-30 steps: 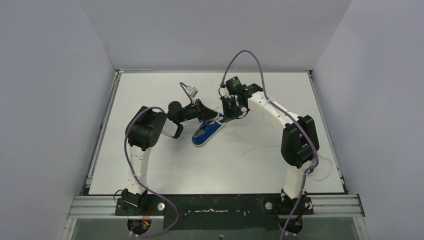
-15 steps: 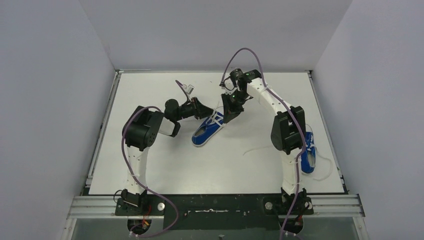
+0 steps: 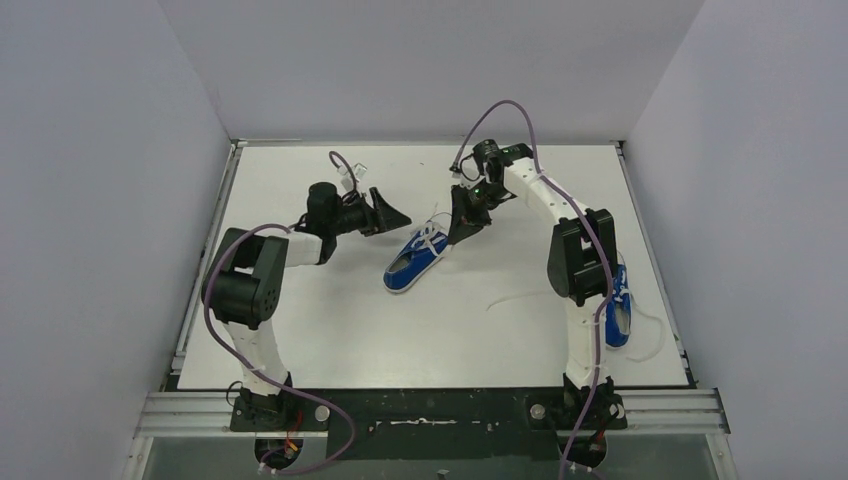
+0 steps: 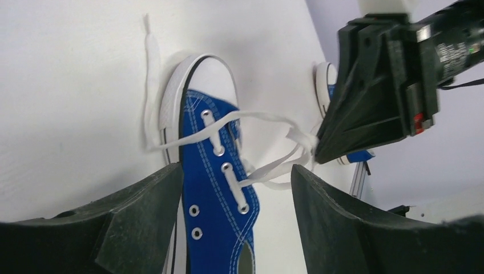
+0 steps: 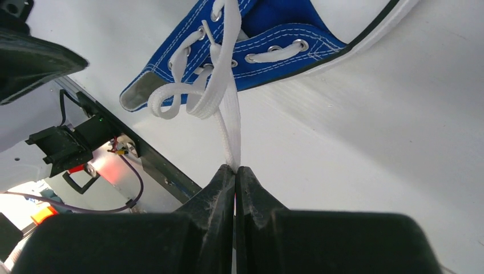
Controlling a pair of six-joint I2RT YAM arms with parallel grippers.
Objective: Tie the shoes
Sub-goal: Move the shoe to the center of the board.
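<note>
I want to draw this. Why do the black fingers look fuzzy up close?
Left wrist view: the left fingers sit near the lens and look soft; the shoe is sharper. Right wrist view: right fingers dark, lace crisp. Top view: even light, everything small.

**White table, two blue sneakers**

The white table (image 3: 330, 320) carries a blue canvas sneaker (image 3: 413, 262) near its middle, standing on its sole. One end of its white laces (image 4: 150, 85) lies flat beside the toe cap. A second blue sneaker (image 3: 617, 312) sits by the right edge, only partly visible. A loose lace strand (image 3: 515, 298) lies on the tabletop between them.
</note>
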